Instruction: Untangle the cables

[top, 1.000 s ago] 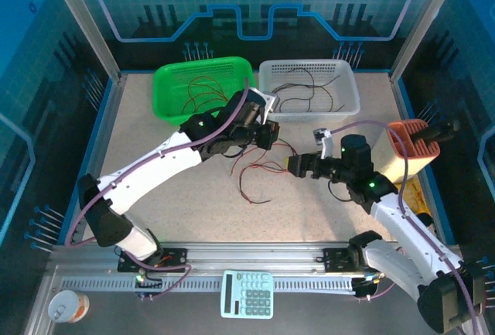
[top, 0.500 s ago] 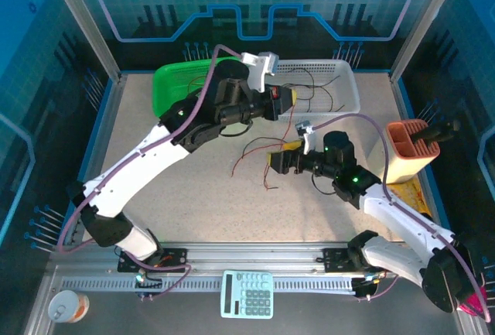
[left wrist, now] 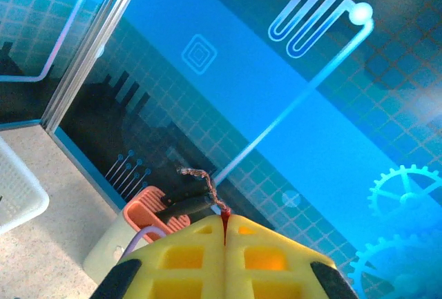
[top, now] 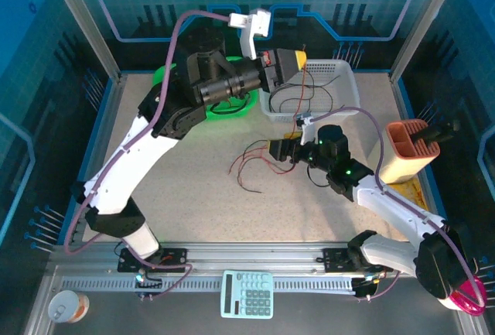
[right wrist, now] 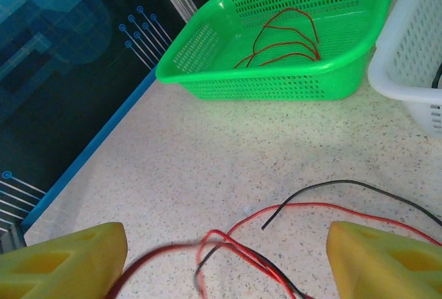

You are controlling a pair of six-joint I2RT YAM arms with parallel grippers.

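Top external view, left to right: the left hand (top: 296, 63) is held high, shut tight on one red wire (left wrist: 207, 187), and red and black cables (top: 254, 161) are spread on the counter (top: 178, 188) in front of the wide-open right hand (top: 280, 149).

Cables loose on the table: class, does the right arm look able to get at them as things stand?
Probably yes: its open end effector is held well above the table at the right edge of the cables, with nothing between them.
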